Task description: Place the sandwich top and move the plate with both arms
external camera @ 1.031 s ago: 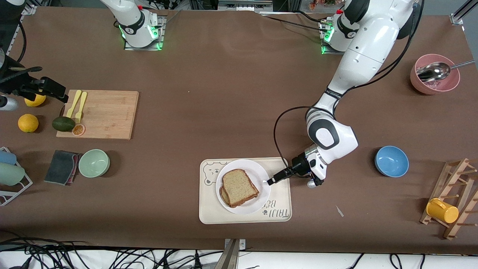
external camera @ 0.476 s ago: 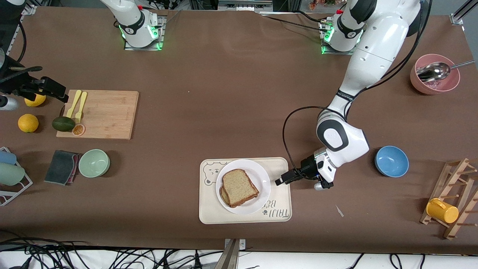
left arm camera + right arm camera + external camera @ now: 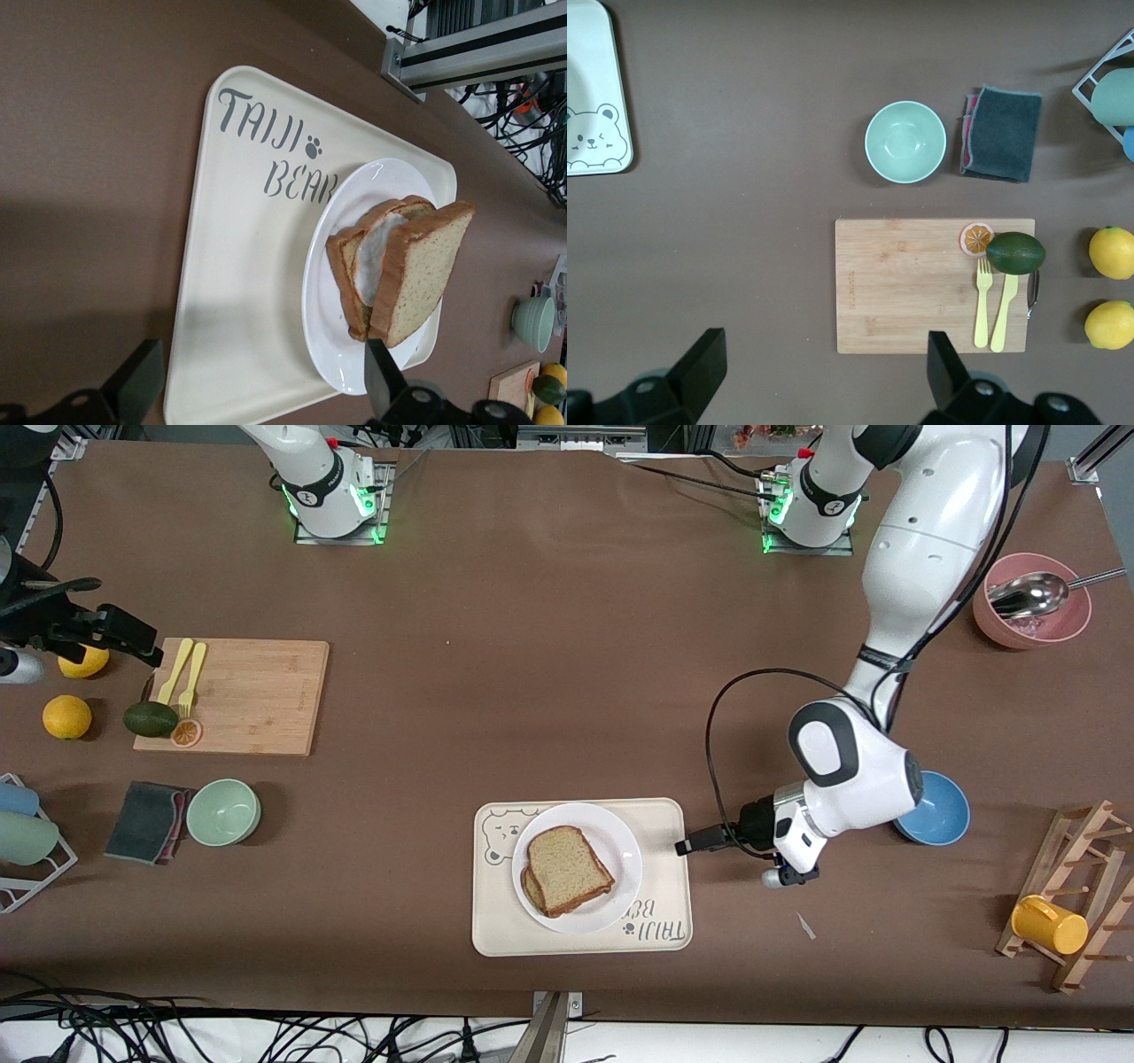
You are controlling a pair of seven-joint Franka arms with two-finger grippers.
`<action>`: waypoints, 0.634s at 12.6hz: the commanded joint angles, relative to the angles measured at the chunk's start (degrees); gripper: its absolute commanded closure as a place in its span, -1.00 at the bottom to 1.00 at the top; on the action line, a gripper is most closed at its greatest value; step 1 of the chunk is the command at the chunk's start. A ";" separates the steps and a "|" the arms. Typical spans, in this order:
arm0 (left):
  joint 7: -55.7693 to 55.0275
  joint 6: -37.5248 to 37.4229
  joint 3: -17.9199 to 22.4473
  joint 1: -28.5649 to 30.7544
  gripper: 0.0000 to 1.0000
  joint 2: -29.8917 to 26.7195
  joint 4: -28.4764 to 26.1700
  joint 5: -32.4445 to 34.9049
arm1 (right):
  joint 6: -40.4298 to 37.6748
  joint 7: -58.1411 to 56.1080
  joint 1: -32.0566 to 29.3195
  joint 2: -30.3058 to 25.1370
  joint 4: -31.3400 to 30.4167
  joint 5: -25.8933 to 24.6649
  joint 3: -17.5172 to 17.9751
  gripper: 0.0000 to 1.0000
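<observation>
The sandwich top (image 3: 569,868) lies on a lower slice on the white plate (image 3: 620,841), which sits on the cream bear tray (image 3: 496,934). In the left wrist view the top slice (image 3: 425,266) leans askew over the egg slice (image 3: 368,257) on the plate (image 3: 328,328). My left gripper (image 3: 687,846) is open and empty, low over the table beside the tray's edge toward the left arm's end; it also shows in its own wrist view (image 3: 257,390). My right gripper (image 3: 133,646) waits open and empty above the cutting board's end, and shows in its wrist view (image 3: 824,376).
A blue bowl (image 3: 935,810) sits close under the left arm's wrist. A pink bowl with a spoon (image 3: 1032,602) and a wooden rack with a yellow cup (image 3: 1050,924) stand toward the left arm's end. The cutting board (image 3: 239,695), green bowl (image 3: 223,811) and grey cloth (image 3: 146,821) lie toward the right arm's end.
My left gripper has drawn back from the plate's rim, off the tray, toward the left arm's end of the table. The sandwich, the plate and the right arm have not moved.
</observation>
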 commanded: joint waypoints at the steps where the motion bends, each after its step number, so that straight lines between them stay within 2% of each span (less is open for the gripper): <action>1: -8.19 -5.97 3.10 0.26 -0.99 -6.11 -3.23 12.11 | 0.48 -1.15 -0.54 -1.69 -1.66 1.06 0.33 -1.00; 5: -17.25 -12.57 6.98 0.34 -1.00 -12.00 -4.29 32.86 | -0.14 -1.06 -0.54 -2.38 -1.57 0.97 0.33 -1.00; 8: -20.88 -13.80 9.26 0.26 -1.00 -15.78 -4.20 39.74 | 0.48 -1.14 -0.54 -1.69 -1.66 0.97 0.06 -1.00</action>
